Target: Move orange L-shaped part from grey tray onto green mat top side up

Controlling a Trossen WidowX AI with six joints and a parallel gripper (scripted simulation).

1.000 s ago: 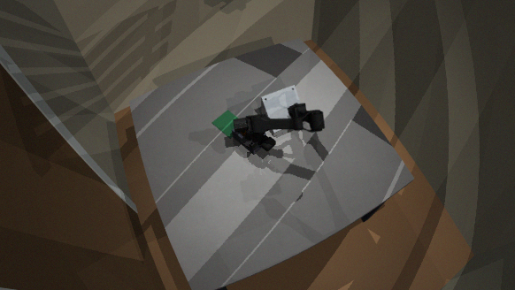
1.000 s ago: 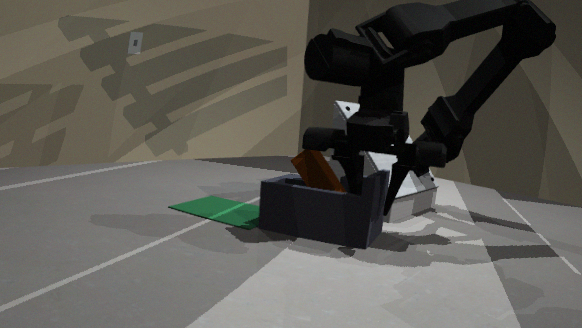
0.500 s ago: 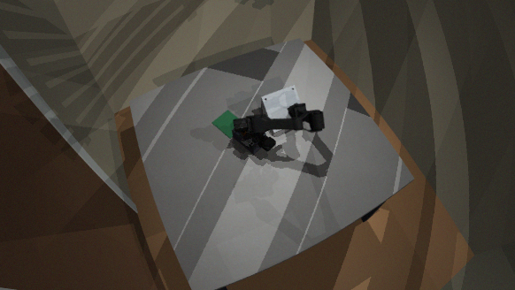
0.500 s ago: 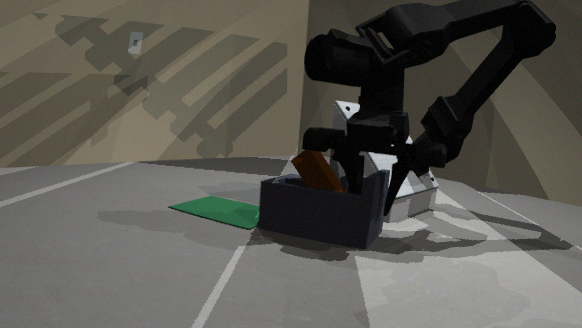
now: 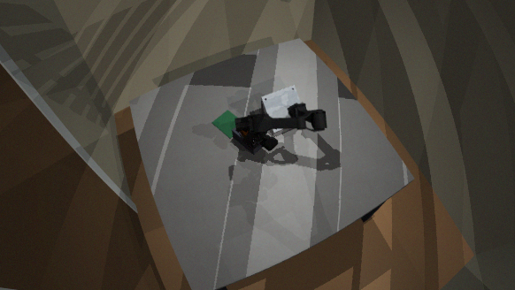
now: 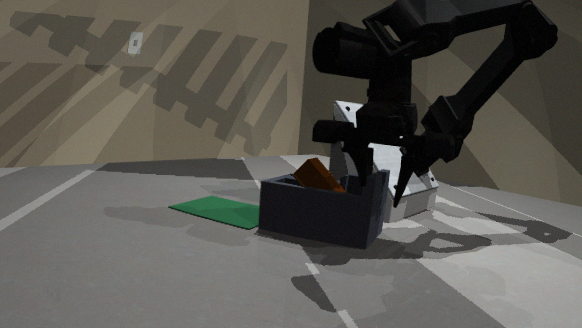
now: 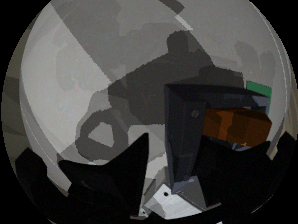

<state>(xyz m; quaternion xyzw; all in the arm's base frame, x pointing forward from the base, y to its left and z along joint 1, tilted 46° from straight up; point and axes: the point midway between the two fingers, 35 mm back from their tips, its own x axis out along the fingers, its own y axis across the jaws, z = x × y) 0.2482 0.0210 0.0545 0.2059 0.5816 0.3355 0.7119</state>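
The orange part is tilted in the grey tray. Its end toward the green mat stands up above the tray rim; its other end is down in the pocket and hidden. My gripper is partly open with nothing pinched. One finger reaches down inside the tray at the lowered end, the other hangs outside the tray's end wall. Whether the inner fingertip touches the part is hidden.
A white block with a sloped top and screws stands behind the tray, near my arm. The tray's end wall rises between my fingers. The mat lies beside the tray's far end.
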